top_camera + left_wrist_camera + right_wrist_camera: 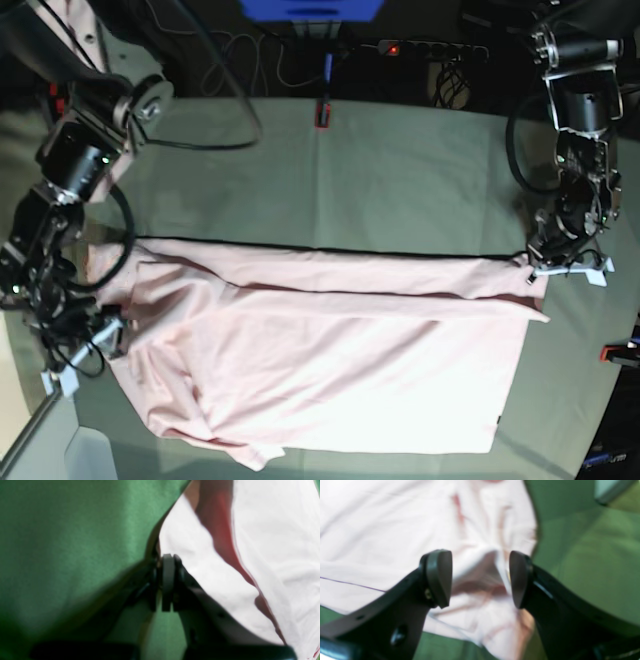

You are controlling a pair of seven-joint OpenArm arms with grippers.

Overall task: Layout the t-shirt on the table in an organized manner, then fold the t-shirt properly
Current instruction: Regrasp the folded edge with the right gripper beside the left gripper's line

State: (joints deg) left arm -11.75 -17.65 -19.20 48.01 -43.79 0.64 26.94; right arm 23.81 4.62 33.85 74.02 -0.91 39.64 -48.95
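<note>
The shirt (330, 360) lies spread wide across the near half of the table (400, 170), plain side up, its far long edge folded over in a straight band running left to right. One end reaches toward the table's left edge with a sleeve bunched at the near-left corner; the other end stops short of the right edge. The left gripper (167, 580) sits at the shirt's far corner on that right end, its fingers pressed together, with the cloth's edge right at the tips; whether cloth is caught between them cannot be told. The right gripper (480, 578) hangs over the crumpled sleeve end near the left edge, jaws spread apart, with pink folds showing between them.
</note>
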